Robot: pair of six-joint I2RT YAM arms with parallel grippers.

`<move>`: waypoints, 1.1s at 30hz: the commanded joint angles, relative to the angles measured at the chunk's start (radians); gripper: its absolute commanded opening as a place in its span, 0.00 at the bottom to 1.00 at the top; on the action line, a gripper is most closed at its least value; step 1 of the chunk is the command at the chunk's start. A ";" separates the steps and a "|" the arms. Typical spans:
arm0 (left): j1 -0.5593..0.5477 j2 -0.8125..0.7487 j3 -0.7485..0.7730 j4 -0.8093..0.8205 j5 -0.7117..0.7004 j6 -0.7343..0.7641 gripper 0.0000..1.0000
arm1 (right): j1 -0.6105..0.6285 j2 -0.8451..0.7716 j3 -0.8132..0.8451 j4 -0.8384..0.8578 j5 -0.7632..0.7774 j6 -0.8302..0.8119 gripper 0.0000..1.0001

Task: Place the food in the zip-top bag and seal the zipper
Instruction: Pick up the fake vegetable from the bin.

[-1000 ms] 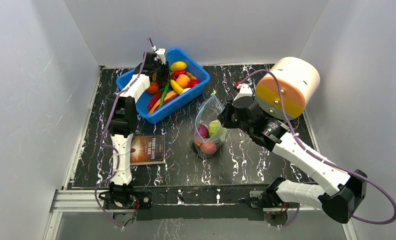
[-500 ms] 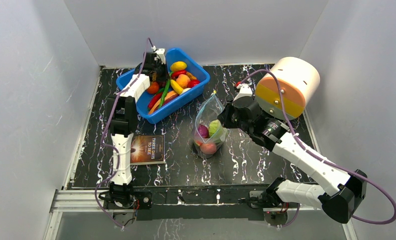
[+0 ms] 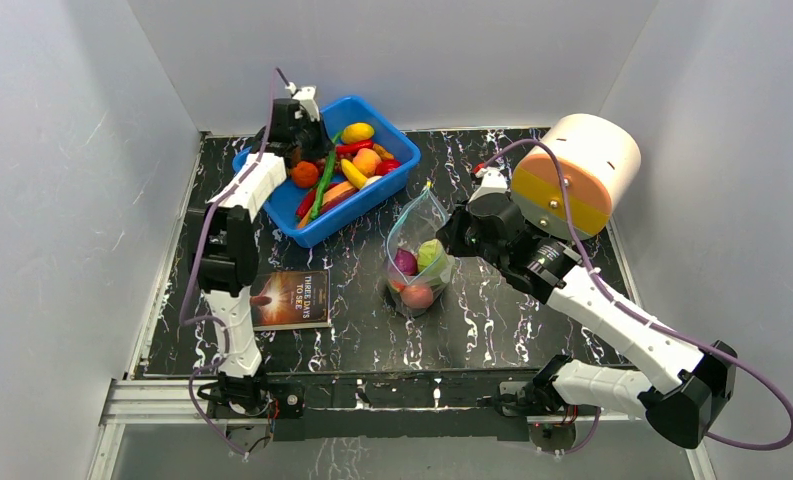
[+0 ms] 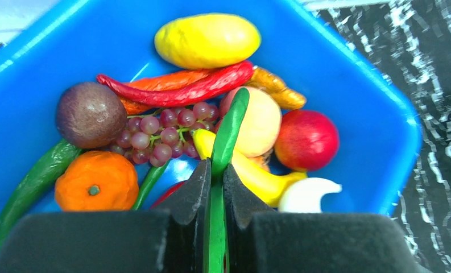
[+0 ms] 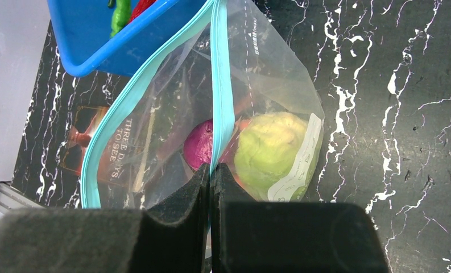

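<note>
A black worktop (image 3: pixel 492 330) veined with white, like marble, is seen from above. A blue plastic bin (image 3: pixel 357 213) is set at its far left, turned at an angle to the edges. A small paperback book with a dark cover (image 3: pixel 292 298) is laid flat near the front left, apart from the bin. A small transparent crinkly zip-top bag (image 3: pixel 419 212) is rested near the middle, just beside the bin's near corner. A large cylinder, white with orange and yellow bands (image 3: pixel 577 172), is seen at the far right corner, overlapping the worktop's edge.

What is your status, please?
Left hand shut on long green toy bean over blue plastic bin. Right hand pinching teal zipper strip of clear plastic bag. Nothing blocking.
</note>
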 commanded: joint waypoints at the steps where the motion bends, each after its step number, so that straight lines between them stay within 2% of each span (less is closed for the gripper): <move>1: -0.001 -0.170 -0.047 0.014 0.025 -0.060 0.00 | 0.000 -0.025 0.006 0.086 -0.004 0.024 0.00; 19: -0.002 -0.665 -0.493 0.248 0.250 -0.420 0.00 | -0.001 -0.063 -0.040 0.115 -0.083 0.119 0.00; 25: -0.002 -0.774 -0.556 0.317 0.290 -0.523 0.00 | 0.000 -0.034 -0.035 0.153 -0.122 0.163 0.00; 33: -0.002 -0.834 -0.574 0.410 0.316 -0.627 0.00 | 0.000 0.039 -0.017 0.212 -0.165 0.204 0.00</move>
